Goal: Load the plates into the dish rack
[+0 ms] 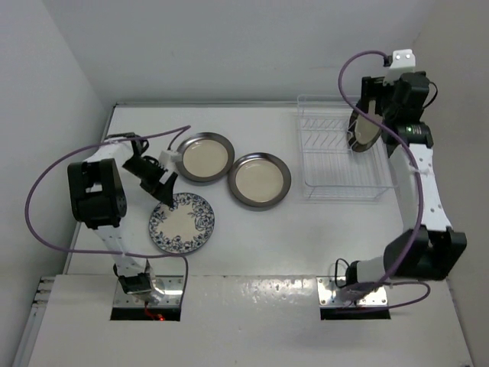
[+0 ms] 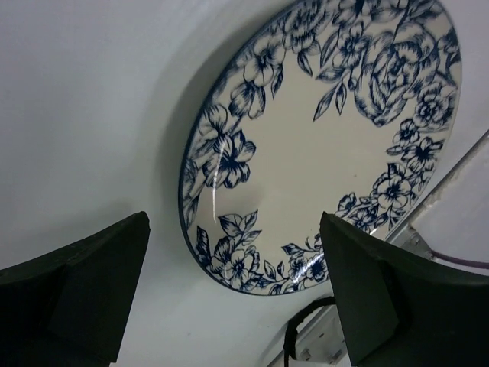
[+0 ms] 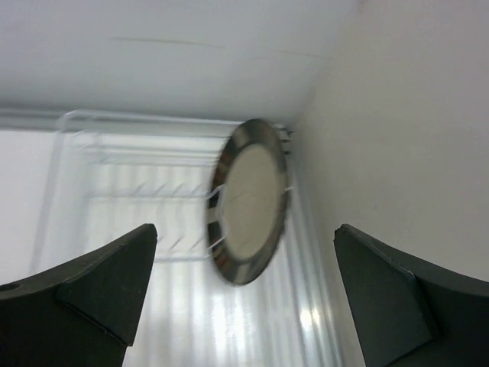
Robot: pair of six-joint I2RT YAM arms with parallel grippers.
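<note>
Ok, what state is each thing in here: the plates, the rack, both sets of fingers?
Floral plate: flat on the table, not loaded.
Left grey-rimmed plate: flat on the table, not loaded.
Right grey-rimmed plate: flat on the table, not loaded.
Dark-rimmed plate: standing on edge in the rack.
Rack: holds one plate, near its right end.
Left fingers: open, over the floral plate, holding nothing.
Right fingers: open, holding nothing.

Two grey-rimmed plates [image 1: 204, 157] [image 1: 260, 180], one blue floral plate [image 1: 182, 222] and one dark-rimmed plate [image 1: 364, 128] are making up four in all, three lying on the one desk [image 1: 321, 237] and one standing in the single dish rack [image 1: 328, 157], while two hands, the left hand [image 2: 233, 229] and the right hand [image 3: 244, 233], are hovering.
</note>
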